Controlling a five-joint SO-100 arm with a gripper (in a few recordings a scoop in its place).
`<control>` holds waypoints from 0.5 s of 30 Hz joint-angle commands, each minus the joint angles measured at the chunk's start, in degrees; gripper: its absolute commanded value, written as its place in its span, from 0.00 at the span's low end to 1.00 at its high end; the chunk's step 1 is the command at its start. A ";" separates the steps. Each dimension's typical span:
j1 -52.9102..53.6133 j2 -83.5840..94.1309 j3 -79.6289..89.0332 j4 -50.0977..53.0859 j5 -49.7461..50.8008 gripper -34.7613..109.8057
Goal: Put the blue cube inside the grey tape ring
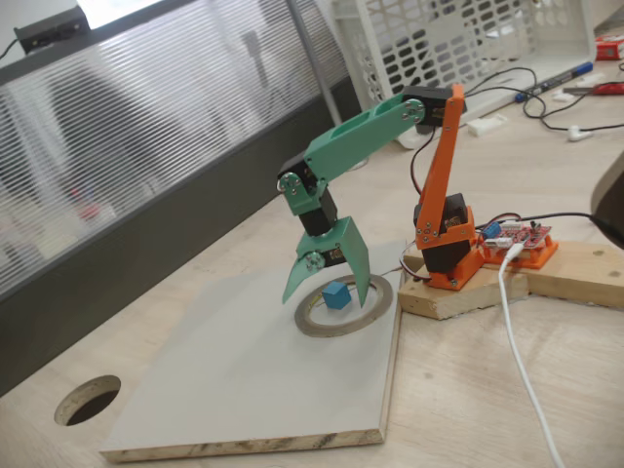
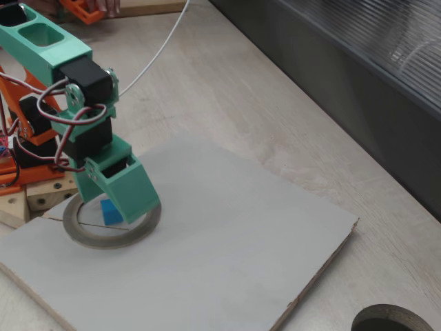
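A bright sky-blue is shown by the blue cube. Grey with a yellowish inner rim is seen on the grey tape ring. The claw is coloured sea-green, with black servo blocks above it. The arm's base is orange. The board is pale grey; the table is light wood-grained.
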 commanded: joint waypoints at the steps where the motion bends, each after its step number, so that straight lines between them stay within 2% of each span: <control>1: 0.44 -1.49 0.18 1.49 0.62 0.92; 9: 0.35 -0.70 -0.09 1.93 0.79 0.92; 12: 0.35 -0.70 -2.99 6.42 0.79 0.92; 15: 0.35 -1.41 -12.30 15.47 0.79 0.92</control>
